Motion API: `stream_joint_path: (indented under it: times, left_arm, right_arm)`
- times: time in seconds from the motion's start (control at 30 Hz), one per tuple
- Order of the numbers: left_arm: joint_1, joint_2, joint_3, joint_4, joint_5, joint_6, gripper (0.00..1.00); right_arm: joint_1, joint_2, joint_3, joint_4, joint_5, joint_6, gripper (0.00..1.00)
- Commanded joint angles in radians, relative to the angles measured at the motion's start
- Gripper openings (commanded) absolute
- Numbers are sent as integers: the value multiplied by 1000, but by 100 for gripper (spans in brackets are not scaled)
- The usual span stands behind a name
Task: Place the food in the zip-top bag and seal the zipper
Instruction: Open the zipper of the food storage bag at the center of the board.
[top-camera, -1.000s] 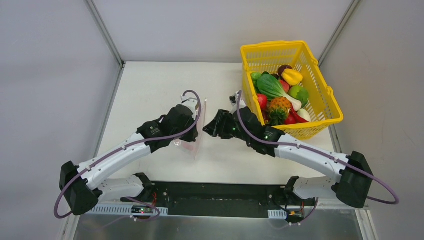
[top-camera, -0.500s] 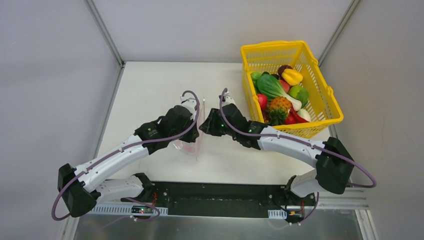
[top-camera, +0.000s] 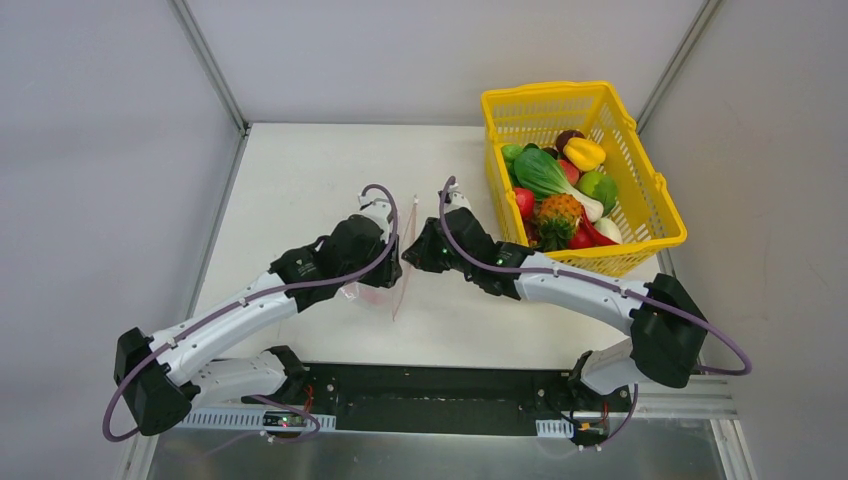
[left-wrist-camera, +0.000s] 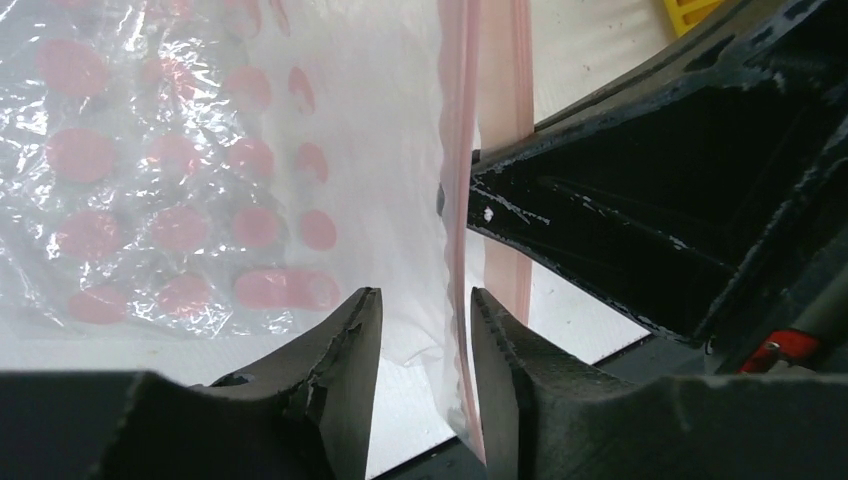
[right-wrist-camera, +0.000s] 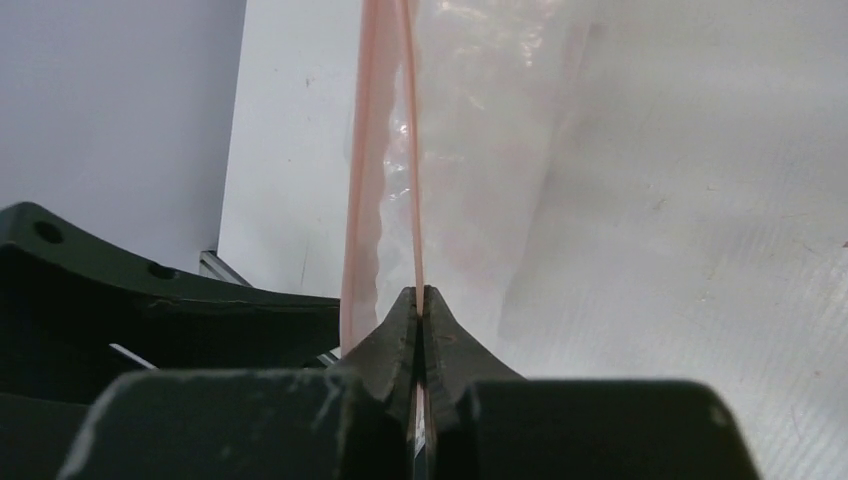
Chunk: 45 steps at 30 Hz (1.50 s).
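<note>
From above, the two arms meet at mid-desk (top-camera: 300, 180) over the clear dotted bag (top-camera: 372, 293). The left pincer (top-camera: 388, 262) and right pincer (top-camera: 418, 250) sit either side of the pink zipper (top-camera: 405, 258). All the food (top-camera: 545, 175) lies in the yellow basket (top-camera: 545, 92), well apart from the bag.

At the left wrist, the left pincer (left-wrist-camera: 425, 370) stands partly open. The bag's film and the zipper (left-wrist-camera: 490, 90) pass through the gap, but nothing is clamped. The dotted bag (left-wrist-camera: 170, 180) spreads to the left.

At the right wrist, the right pincer (right-wrist-camera: 421, 305) is closed tight on one lip of the zipper (right-wrist-camera: 410, 150). The other lip runs free just beside it, so the mouth is parted a little.

The step in hand looks like opening the mouth. To do it well, the left pincer should take only the free lip, close to the strip. Then the two should draw apart gently, so the thin film neither slips nor tears.
</note>
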Motion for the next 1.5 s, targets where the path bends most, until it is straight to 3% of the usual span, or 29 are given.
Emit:
stream_joint_path:
  times: [0.0,0.27,0.47,0.63,0.8,1.13,1.3,1.47]
  left_arm:
    - [-24,-4,-44,68,-28,-38,41]
    - [-59,-21,-113,86,-122,-100,38]
    - [-59,-83,-81,3,-242,-97,0]
    - [-59,-133,28,-163,-429,-108,0]
    - [-59,-124,143,-319,-530,-146,0]
    - [-98,-3,179,-361,-522,-237,0]
    - [-98,-6,92,-240,-463,-292,0]
    - [-97,7,84,-201,-455,-297,0]
  right_arm:
    - [-2,-41,-10,84,-28,75,0]
    - [-8,-83,-39,86,26,96,0]
    - [-16,-86,-57,53,25,30,0]
    - [-18,-49,-23,-129,86,-71,0]
    - [-20,-81,-21,-151,131,-99,0]
    - [-45,-60,73,-198,83,-127,0]
    - [-97,-92,71,-196,-52,-131,7]
    - [-125,-151,82,-210,-183,-153,32]
